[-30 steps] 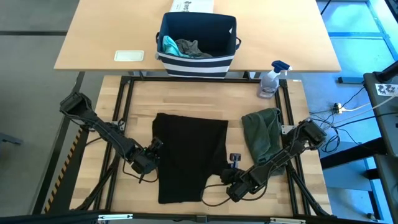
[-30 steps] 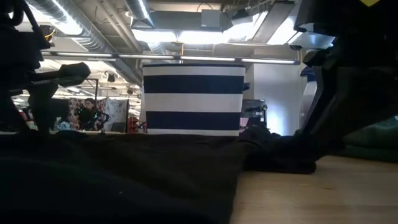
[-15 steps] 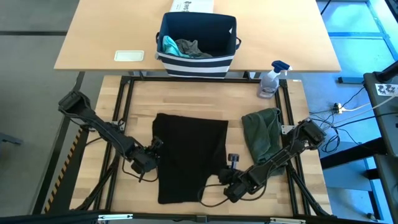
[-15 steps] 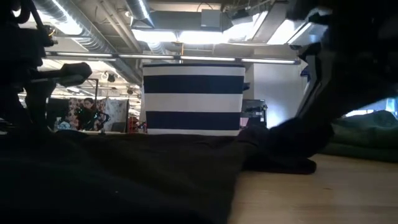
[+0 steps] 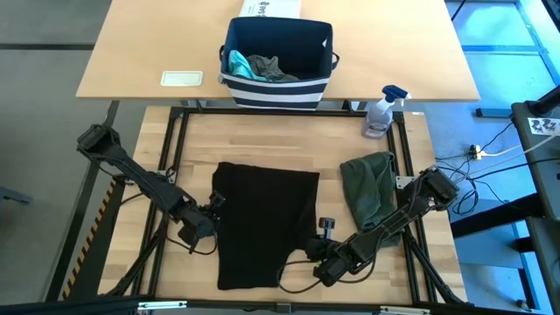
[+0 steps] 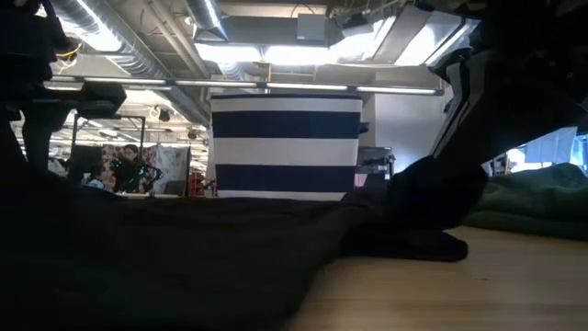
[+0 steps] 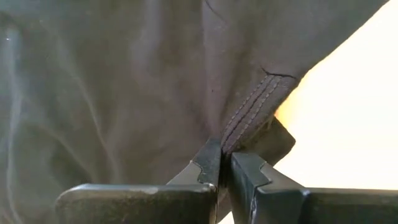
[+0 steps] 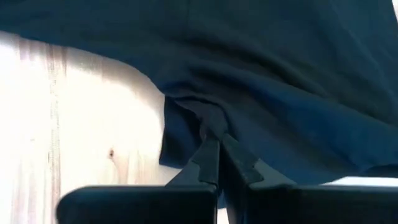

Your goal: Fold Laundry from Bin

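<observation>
The left gripper (image 5: 210, 219) was pressed together on the left edge of the black T-shirt (image 5: 267, 223); in the left wrist view its fingers (image 7: 211, 167) pinched a stitched hem of the dark cloth between them. The right gripper (image 5: 313, 249) was likewise pinching the shirt, at its right edge near the lower corner, and the right wrist view showed a bunched fold of the fabric caught between its closed fingertips (image 8: 214, 163) over pale wood.

Between the two grippers the black T-shirt lay spread on the wooden surface (image 5: 201, 140) as a tall, roughly rectangular shape. From the low view the shirt (image 6: 184, 267) filled the foreground as a dark mass, rising to a lump on the right.

Just to the right of the shirt, an olive-green piece (image 5: 367, 185) lay crumpled on the surface, beside the right arm. A spray bottle (image 5: 381, 112) stood near the far right corner of the surface.

On the farther tabletop stood the bin (image 5: 278, 54), navy with white stripes round its base, holding a teal piece (image 5: 236, 63) and a grey piece (image 5: 267, 68). A white box (image 5: 269, 8) sat just behind the bin, and a small pale tray (image 5: 182, 79) lay to its left.
</observation>
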### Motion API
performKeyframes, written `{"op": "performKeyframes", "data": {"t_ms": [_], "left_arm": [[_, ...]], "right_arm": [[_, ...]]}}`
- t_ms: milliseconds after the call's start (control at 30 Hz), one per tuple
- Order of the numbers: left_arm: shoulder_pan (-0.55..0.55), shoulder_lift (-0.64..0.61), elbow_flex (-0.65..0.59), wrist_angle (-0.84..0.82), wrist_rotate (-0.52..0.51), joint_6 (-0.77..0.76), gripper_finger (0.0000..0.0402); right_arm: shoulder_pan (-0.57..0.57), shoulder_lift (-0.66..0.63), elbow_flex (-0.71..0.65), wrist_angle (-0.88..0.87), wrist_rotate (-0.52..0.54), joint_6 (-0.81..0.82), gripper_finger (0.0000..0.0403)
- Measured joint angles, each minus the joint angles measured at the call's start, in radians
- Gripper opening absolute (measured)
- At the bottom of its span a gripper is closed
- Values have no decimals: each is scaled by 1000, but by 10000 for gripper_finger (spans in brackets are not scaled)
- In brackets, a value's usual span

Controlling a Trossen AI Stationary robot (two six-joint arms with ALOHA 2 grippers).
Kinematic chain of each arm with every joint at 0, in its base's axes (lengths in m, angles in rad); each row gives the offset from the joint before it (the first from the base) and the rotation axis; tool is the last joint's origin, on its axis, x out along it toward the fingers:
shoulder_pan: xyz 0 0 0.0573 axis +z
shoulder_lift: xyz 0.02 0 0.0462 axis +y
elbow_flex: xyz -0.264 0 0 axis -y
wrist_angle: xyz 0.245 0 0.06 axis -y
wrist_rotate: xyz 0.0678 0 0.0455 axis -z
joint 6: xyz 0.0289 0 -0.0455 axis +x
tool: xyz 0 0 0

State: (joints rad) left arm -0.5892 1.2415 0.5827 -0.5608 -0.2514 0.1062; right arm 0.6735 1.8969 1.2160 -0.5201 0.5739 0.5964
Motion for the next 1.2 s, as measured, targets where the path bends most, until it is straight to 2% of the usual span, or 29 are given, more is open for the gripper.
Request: {"op": "performKeyframes", "data": {"t_ms": [433, 700, 900, 1000, 1200], "left_arm": [[0, -83, 21, -14, 4, 0, 10], [-8, -54, 22, -65, 156, -48, 35], [-39, -4, 22, -78, 190, -71, 69], [-45, 9, 22, -77, 181, -71, 81], [-45, 10, 22, -75, 80, -71, 89]], "right_arm": [[0, -1, 0, 3, -36, 0, 1], [0, -1, 0, 2, -37, 0, 1], [0, -1, 1, -2, -37, 0, 1], [0, -1, 1, -2, -37, 0, 1], [0, -1, 1, -2, -36, 3, 1]]}}
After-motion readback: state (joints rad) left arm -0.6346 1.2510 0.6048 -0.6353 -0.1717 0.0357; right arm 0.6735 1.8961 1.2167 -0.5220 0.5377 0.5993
